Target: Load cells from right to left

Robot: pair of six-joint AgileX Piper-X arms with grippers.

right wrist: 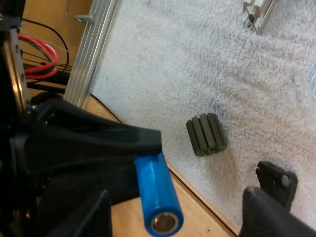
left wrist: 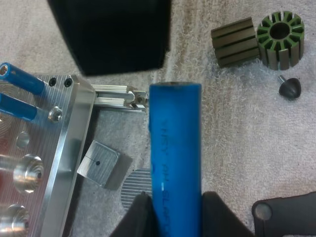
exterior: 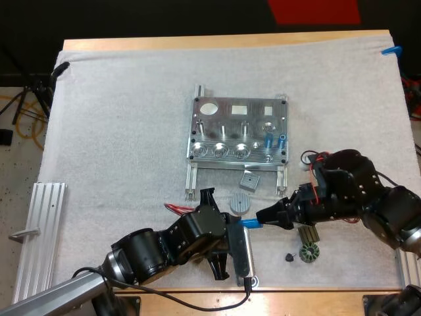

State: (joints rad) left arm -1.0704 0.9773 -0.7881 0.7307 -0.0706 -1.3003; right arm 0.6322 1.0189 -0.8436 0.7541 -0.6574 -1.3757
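The left gripper (left wrist: 173, 217) pinches a blue cell (left wrist: 175, 158) by its near end, its fingers pressing on both sides. The cell's free end lies between the spread fingers of the right gripper (exterior: 266, 216) (neither one touches it), above the mat (exterior: 118, 118), near the front of the metal fixture (exterior: 240, 131), where two more blue cells (exterior: 268, 139) stand at the right.

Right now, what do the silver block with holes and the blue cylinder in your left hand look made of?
The silver metal fixture looks like machined aluminium, bright satin, with crisp milled edges and bored holes. The blue cylinder, in my left hand, has a smooth glossy wrap, probably plastic film with faint print; its end looks metallic.
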